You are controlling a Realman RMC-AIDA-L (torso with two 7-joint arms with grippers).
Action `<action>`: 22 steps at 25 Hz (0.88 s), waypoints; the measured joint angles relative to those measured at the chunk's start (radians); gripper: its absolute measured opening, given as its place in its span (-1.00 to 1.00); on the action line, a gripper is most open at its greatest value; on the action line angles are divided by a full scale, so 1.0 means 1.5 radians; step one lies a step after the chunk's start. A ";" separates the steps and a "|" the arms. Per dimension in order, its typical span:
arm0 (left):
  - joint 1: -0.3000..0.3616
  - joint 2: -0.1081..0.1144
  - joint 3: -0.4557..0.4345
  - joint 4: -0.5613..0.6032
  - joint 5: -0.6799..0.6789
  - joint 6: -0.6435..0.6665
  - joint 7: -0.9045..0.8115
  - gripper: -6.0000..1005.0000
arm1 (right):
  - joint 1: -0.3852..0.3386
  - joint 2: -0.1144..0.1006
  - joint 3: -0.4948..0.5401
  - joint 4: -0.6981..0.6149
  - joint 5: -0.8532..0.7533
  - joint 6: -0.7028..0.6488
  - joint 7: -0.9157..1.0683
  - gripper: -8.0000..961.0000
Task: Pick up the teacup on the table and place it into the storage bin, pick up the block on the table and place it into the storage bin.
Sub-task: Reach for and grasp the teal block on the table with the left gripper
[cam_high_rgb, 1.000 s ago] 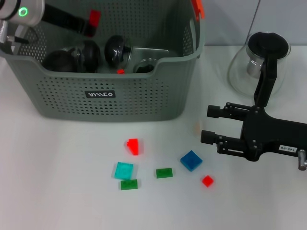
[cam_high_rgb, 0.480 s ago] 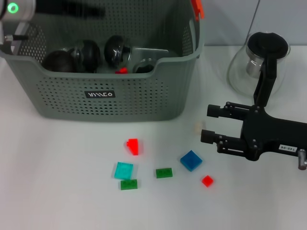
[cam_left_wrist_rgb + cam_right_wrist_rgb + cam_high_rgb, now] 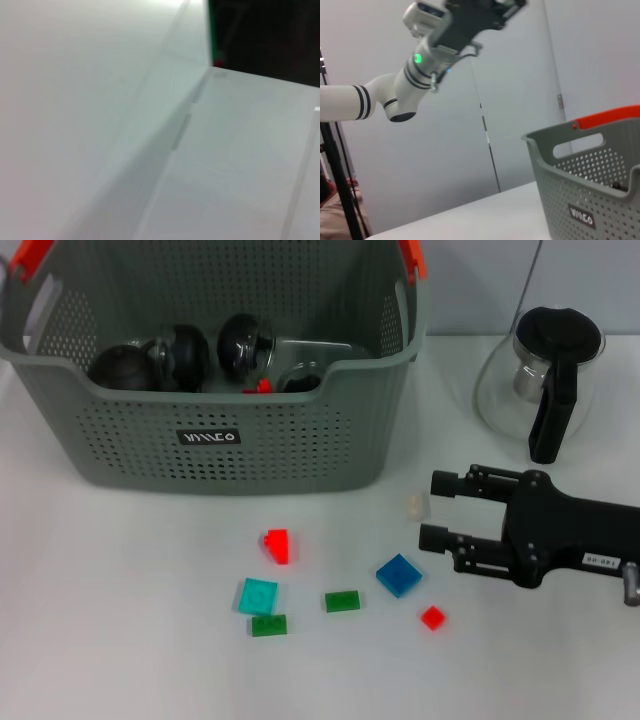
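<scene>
The grey storage bin [image 3: 230,440] stands at the back left, and the right wrist view shows one corner of the storage bin [image 3: 590,200]. Inside lie dark round teacups [image 3: 180,352] and a small red block [image 3: 262,386]. No teacup shows on the table. Several blocks lie in front of the bin: a red one [image 3: 278,545], a cyan one [image 3: 258,595], two green ones [image 3: 342,601], a blue one [image 3: 398,575] and a small red one [image 3: 432,617]. My right gripper [image 3: 431,508] is open and empty, well above the table right of the blue block. My left gripper [image 3: 480,12] is raised high, seen only in the right wrist view.
A glass teapot [image 3: 545,380] with black lid and handle stands at the back right, behind my right arm. A small pale piece [image 3: 417,506] lies on the table just off my right fingertips. The left wrist view holds pale flat surfaces and a dark object at its top right.
My left arm, over the bin with a red block a second ago, has risen out of the head view. The right gripper has shifted slightly toward the table's front.
</scene>
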 joint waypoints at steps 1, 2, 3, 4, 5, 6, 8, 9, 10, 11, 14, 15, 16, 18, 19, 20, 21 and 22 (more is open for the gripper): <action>0.001 0.002 -0.014 -0.004 0.005 0.029 0.000 0.38 | -0.001 -0.001 -0.001 0.000 -0.002 -0.001 0.000 0.49; 0.005 0.003 -0.027 0.000 0.032 0.063 0.001 0.38 | -0.002 -0.002 -0.001 0.000 -0.006 -0.004 0.001 0.49; 0.008 0.004 -0.034 0.009 0.061 0.085 0.001 0.38 | -0.004 -0.002 -0.001 0.000 -0.012 -0.008 0.001 0.49; 0.013 0.004 -0.037 0.019 0.094 0.104 0.001 0.38 | -0.004 -0.003 -0.001 0.000 -0.017 -0.014 0.001 0.49; 0.020 0.005 -0.034 0.046 0.143 0.121 0.001 0.38 | -0.004 -0.003 -0.001 0.000 -0.024 -0.020 0.000 0.49; 0.029 0.005 -0.026 0.072 0.194 0.132 0.002 0.38 | -0.005 -0.005 -0.001 -0.001 -0.030 -0.027 -0.001 0.49; 0.047 0.002 0.003 0.130 0.288 0.139 0.005 0.38 | -0.006 -0.007 0.001 -0.001 -0.035 -0.033 -0.001 0.49; 0.057 -0.002 0.023 0.158 0.334 0.141 0.008 0.38 | -0.007 -0.009 0.003 -0.001 -0.035 -0.033 -0.001 0.49; 0.063 -0.006 0.042 0.180 0.368 0.142 0.009 0.38 | -0.008 -0.010 0.003 -0.002 -0.035 -0.033 0.000 0.49; 0.071 -0.013 0.070 0.210 0.413 0.142 0.009 0.38 | -0.008 -0.011 0.003 -0.002 -0.035 -0.033 0.001 0.49; 0.077 -0.034 0.137 0.262 0.509 0.139 -0.013 0.38 | -0.011 -0.015 0.001 -0.005 -0.036 -0.034 0.006 0.49; 0.076 -0.041 0.161 0.276 0.540 0.138 -0.025 0.38 | -0.011 -0.015 0.001 -0.005 -0.036 -0.033 0.008 0.49; 0.072 -0.051 0.193 0.294 0.580 0.135 -0.037 0.38 | -0.012 -0.017 0.000 -0.006 -0.036 -0.032 0.011 0.49; 0.064 -0.066 0.232 0.316 0.633 0.131 -0.046 0.38 | -0.013 -0.018 0.000 -0.007 -0.037 -0.031 0.014 0.49; 0.059 -0.072 0.251 0.325 0.654 0.124 -0.046 0.37 | -0.013 -0.018 0.000 -0.007 -0.037 -0.031 0.015 0.49; 0.055 -0.075 0.268 0.329 0.666 0.119 -0.046 0.37 | -0.012 -0.018 0.000 -0.007 -0.037 -0.031 0.015 0.49; 0.052 -0.075 0.285 0.332 0.671 0.111 -0.044 0.37 | -0.012 -0.018 0.000 -0.007 -0.037 -0.030 0.015 0.49; 0.047 -0.074 0.307 0.332 0.675 0.098 -0.042 0.37 | -0.012 -0.018 0.000 -0.007 -0.037 -0.030 0.015 0.49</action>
